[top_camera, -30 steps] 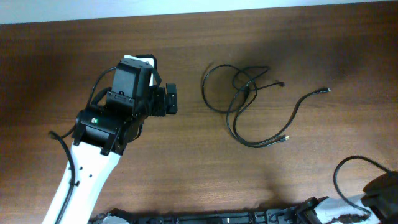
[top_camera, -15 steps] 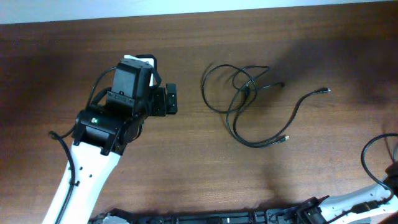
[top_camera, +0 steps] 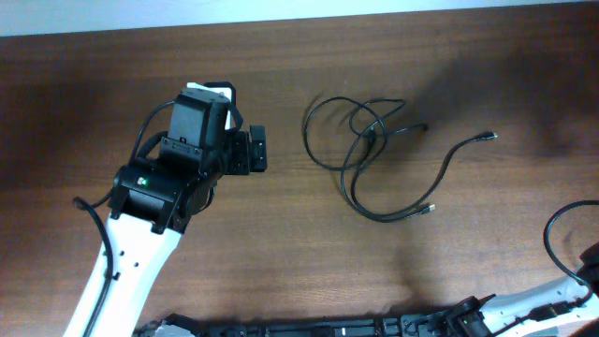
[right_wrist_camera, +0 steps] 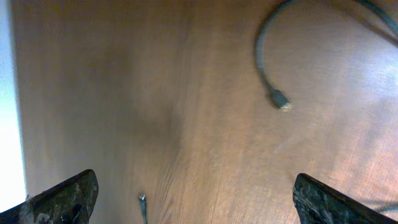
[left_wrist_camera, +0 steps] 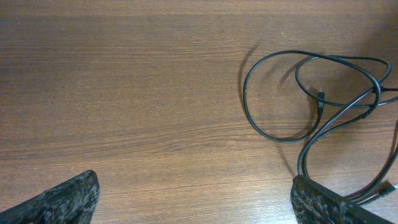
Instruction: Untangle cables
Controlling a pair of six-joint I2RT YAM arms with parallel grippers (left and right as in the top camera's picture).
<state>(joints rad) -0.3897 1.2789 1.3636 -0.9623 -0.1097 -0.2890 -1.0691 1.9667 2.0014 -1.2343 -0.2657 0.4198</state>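
The cables (top_camera: 367, 150) lie on the wooden table as thin black cords looped into a loose bundle, and one long strand runs out to a plug (top_camera: 489, 137) on the right. My left gripper (top_camera: 259, 150) stands open to the left of the bundle, clear of it. From the left wrist the loops (left_wrist_camera: 311, 93) lie ahead and to the right, with nothing in the open left gripper (left_wrist_camera: 194, 180). My right gripper (right_wrist_camera: 196, 180) is open over bare wood. A cable end (right_wrist_camera: 280, 102) lies ahead of it and a small plug tip (right_wrist_camera: 142, 199) near its left finger.
The right arm's white link and black wire (top_camera: 571, 271) show only at the bottom right corner of the overhead view. A black rail (top_camera: 328, 328) runs along the table's front edge. A pale strip (right_wrist_camera: 6, 93) marks the table's edge in the right wrist view.
The right arm's dark body has slid off the lower right edge of the overhead view, and its gripper has opened. The left arm and the cables have not moved.
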